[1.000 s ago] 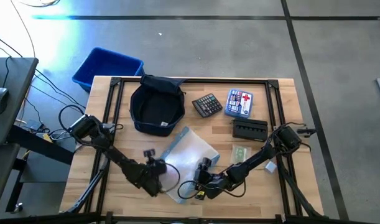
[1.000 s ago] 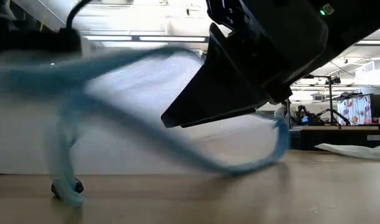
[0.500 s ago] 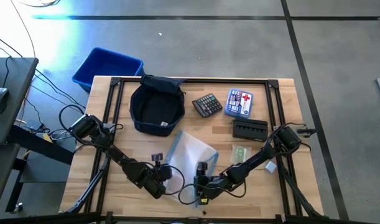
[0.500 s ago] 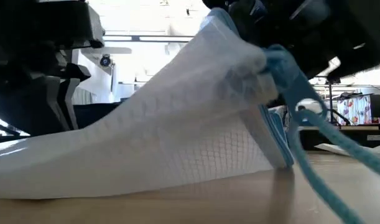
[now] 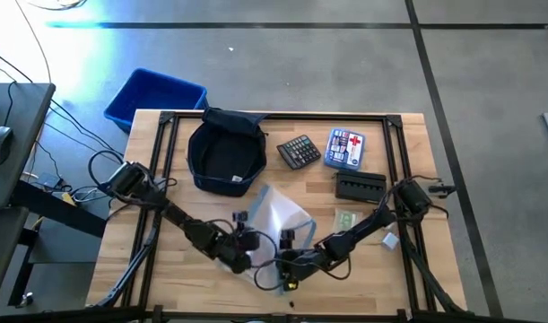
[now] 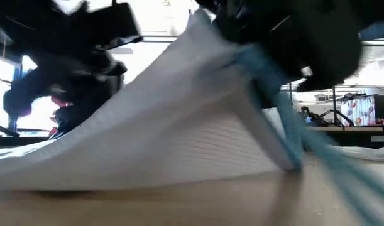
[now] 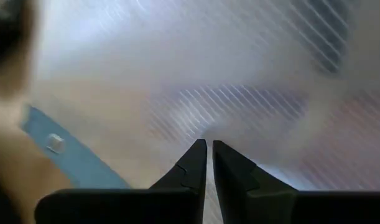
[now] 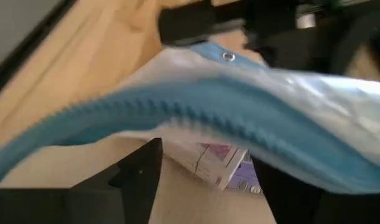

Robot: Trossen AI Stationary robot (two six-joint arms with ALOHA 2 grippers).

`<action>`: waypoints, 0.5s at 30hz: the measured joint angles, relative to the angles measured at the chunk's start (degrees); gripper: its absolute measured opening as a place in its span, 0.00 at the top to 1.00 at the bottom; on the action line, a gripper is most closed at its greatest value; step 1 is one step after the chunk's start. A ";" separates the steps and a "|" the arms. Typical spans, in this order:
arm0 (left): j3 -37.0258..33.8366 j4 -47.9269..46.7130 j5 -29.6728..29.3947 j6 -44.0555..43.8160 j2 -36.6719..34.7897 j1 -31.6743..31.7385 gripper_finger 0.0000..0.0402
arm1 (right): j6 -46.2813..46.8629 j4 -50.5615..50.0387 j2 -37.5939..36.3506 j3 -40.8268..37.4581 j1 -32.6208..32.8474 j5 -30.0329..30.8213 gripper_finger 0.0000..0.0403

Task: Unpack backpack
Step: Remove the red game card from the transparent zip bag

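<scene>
Both arms are working low at the front of the desk over a clear zip pouch with a blue zipper band.

The left tool is closed, fingertips all but touching, with the pouch's ribbed plastic directly ahead; whether a fold of film is caught between the tips cannot be told.

The right tool sits at the pouch's near edge. In its wrist view the jaws stand apart and the blue zipper runs across in front of them. Its grip is uncertain: I cannot tell whether it has hold of the band or is only beside it.

The backpack stands open-mouthed at the back left of the desk, well apart from both arms. A calculator, a first-aid box, a flat black case and a small green packet lie to its right.

Risks, as judged:
- The pouch is lifted and tented in the low view; with only a weak hold it could slip and drop.
- Thin film may tear or the zipper jam if the arms pull unevenly.
- A printed card seen inside could spill.
</scene>
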 joint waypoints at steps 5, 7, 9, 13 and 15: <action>0.08 -2.86 -1.61 3.17 -3.22 3.13 0.99 | 2.90 -1.75 0.02 0.00 -1.35 0.20 0.30; 1.25 -9.84 -1.55 -0.72 -6.56 1.45 1.00 | 4.32 -2.82 0.02 0.00 -1.35 2.53 0.29; 2.88 -17.10 -1.06 -7.65 -10.07 -1.23 1.00 | 5.25 -4.03 0.02 0.00 -1.35 4.18 0.29; 2.52 -25.31 8.27 -24.56 -15.18 -6.80 1.00 | 13.78 -8.95 0.02 0.00 -1.26 4.68 0.29; 1.13 -25.94 13.22 -31.04 -15.98 -9.57 1.00 | 16.47 -10.78 0.02 0.00 -1.57 3.80 0.29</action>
